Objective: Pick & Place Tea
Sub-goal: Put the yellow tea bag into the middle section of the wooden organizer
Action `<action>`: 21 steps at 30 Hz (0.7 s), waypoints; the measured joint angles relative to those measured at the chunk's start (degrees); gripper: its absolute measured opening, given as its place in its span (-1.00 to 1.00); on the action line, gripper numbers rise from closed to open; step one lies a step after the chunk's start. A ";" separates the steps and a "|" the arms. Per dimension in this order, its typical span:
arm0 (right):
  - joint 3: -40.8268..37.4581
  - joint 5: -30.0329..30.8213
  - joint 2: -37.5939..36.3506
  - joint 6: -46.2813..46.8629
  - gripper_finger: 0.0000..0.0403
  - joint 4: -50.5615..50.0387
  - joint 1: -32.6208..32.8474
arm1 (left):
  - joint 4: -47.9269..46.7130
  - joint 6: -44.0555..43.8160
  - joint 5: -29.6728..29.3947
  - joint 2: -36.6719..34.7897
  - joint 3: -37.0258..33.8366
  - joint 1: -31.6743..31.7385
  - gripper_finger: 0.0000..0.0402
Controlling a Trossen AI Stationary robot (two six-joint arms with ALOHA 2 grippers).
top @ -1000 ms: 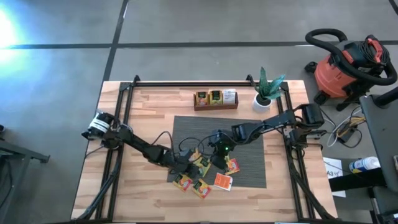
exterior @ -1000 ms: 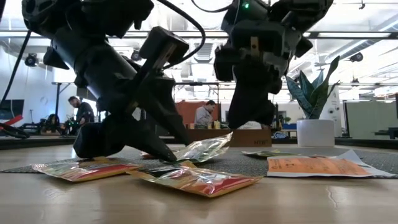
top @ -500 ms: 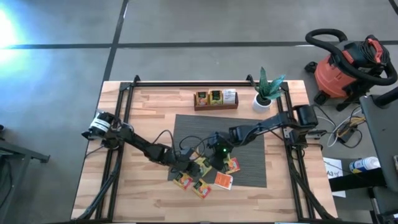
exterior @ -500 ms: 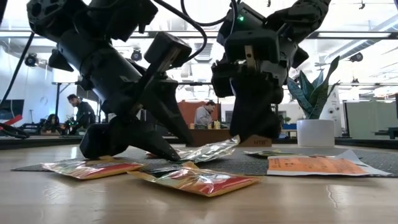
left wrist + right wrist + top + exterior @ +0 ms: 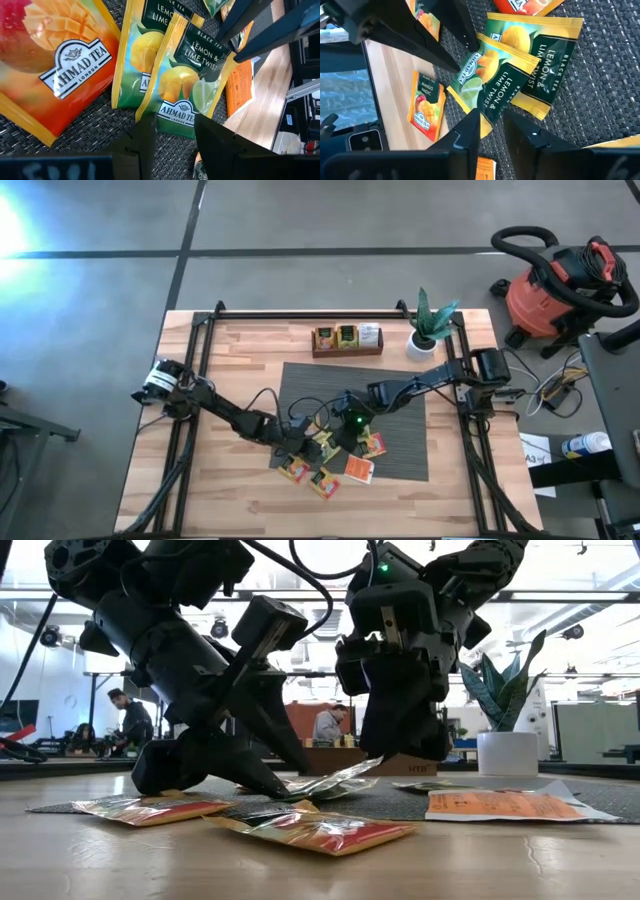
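Observation:
A yellow-green lemon-and-lime tea sachet [image 5: 192, 85] lies across another one like it [image 5: 132, 70] on the grey mat [image 5: 400, 430]. Its one end is low on the mat and its dark end [image 5: 365, 768] is tilted up. My left gripper [image 5: 175, 142] is open, its fingertips at the low end. My right gripper [image 5: 492, 131] is open just over the raised dark end [image 5: 487, 107], one finger on each side of its corner. Whether those fingers touch it does not show. More orange and yellow sachets [image 5: 320, 470] lie around both grippers. My left gripper comes slanting down from the table's left. Its two spread fingertips [image 5: 147, 135] overlap the two corners of the sachet's low end [image 5: 172, 122]. In the low view a fingertip [image 5: 278, 785] meets that end at the mat. No pinch shows. The sachet's other end stands tilted up.
A mango sachet [image 5: 50, 65] and an orange one [image 5: 500, 805] lie close by, partly on the wood. A brown tray [image 5: 347, 340] holding sachets and a potted plant [image 5: 425, 330] stand at the far edge. People sit in the room behind.
My right gripper has rolled about its own line and come slightly lower over the sachet's raised end. That end now stands a little lower and flatter than before, while its low end stays at my left gripper's fingertips.

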 joint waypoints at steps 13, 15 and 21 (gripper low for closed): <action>0.02 0.00 0.02 0.02 -0.19 -0.15 0.00 | -0.04 0.26 0.06 0.07 -0.31 0.00 -0.31; -0.07 0.02 0.02 0.02 -0.19 -0.13 0.00 | 0.09 0.28 0.08 0.07 -0.33 0.00 -0.31; -0.29 0.04 0.33 1.02 -0.28 0.25 0.02 | 0.14 0.31 0.08 0.07 -0.34 0.00 -0.31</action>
